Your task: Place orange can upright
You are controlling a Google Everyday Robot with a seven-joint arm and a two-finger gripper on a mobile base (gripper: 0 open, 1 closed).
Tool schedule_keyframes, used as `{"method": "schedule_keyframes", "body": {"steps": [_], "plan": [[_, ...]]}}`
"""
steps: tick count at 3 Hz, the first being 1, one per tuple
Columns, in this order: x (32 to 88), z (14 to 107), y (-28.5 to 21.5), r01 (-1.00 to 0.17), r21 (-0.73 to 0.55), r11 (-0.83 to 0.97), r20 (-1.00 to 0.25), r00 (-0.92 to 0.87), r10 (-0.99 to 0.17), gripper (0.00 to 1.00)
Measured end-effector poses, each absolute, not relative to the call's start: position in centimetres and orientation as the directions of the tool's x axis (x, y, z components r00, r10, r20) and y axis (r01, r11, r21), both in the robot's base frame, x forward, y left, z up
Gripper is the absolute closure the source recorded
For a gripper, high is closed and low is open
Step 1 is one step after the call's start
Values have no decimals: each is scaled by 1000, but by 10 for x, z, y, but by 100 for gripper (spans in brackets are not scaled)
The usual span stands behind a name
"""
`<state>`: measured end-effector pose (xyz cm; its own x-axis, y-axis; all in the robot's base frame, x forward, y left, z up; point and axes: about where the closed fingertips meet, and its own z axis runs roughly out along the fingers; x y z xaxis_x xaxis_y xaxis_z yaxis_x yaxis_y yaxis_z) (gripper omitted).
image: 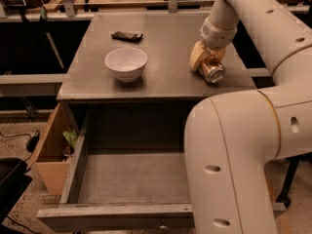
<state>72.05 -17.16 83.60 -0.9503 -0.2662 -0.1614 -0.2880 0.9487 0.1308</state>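
Note:
The orange can (213, 71) is at the right side of the grey table (165, 38), near its front edge. It is tilted, with its silver top facing the camera. My gripper (206, 66) comes down from the arm above and is shut on the can. One cream finger (197, 57) shows against the can's left side; the other finger is partly hidden behind the can, at its right. I cannot tell whether the can's lower end touches the table.
A white bowl (126, 63) stands at the table's front left. A dark flat remote-like object (126, 35) lies behind it. An open empty drawer (131, 179) juts out below the table. A cardboard box (51, 150) sits on the floor at left. My arm's large elbow fills the lower right.

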Motion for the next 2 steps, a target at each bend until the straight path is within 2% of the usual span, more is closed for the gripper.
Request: {"method": "schedule_keyframes", "body": {"steps": [2], "plan": [[723, 837, -171, -288, 130, 949, -168, -949, -265, 100]]}}
